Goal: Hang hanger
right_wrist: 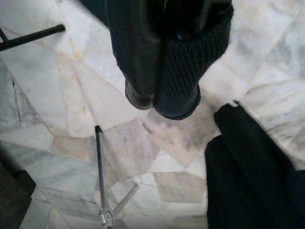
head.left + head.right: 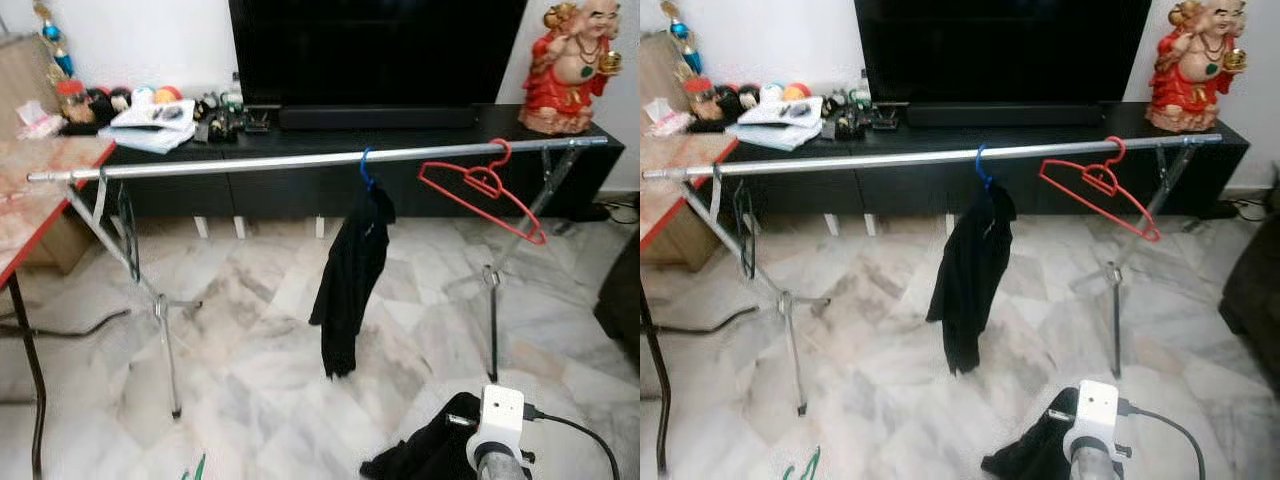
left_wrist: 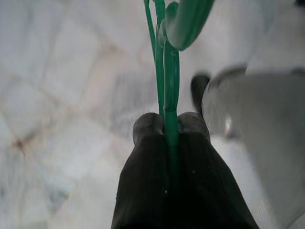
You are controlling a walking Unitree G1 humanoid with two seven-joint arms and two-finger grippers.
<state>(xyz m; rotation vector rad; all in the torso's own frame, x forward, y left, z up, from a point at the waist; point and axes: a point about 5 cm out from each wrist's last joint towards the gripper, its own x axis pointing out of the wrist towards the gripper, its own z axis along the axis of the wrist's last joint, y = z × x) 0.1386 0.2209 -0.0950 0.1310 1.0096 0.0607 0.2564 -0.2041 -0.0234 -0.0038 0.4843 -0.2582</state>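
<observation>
marble floor point(image 2: 250, 350) with a long metal clothes rail point(image 2: 250, 165) on folding legs running across the room, in front of a black tv cabinet point(image 2: 560, 140). on the rail: a black garment point(image 2: 350, 280) on a blue hanger point(image 2: 366, 170) near the middle, an empty red hanger point(image 2: 485, 185) tilted toward the right end, and a dark hanger point(image 2: 127, 235) near the left end. a black cloth hangs from the right gripper.

left gripper point(image 3: 164, 125) has its fingers pressed onto a green hanger point(image 3: 164, 71), pinching the wire between the tips; the hanger sits low, its tip just poking into the head view at the bottom edge, well below the rail. right gripper point(image 1: 159, 102) has its fingers pressed together, holding the black cloth.

step: carry stage, hanger gripped but not yet hung. next move likely calls for raising the left arm so the hook clears the rail, then lowering it onto a bare stretch between the dark hanger and the blue one.
</observation>
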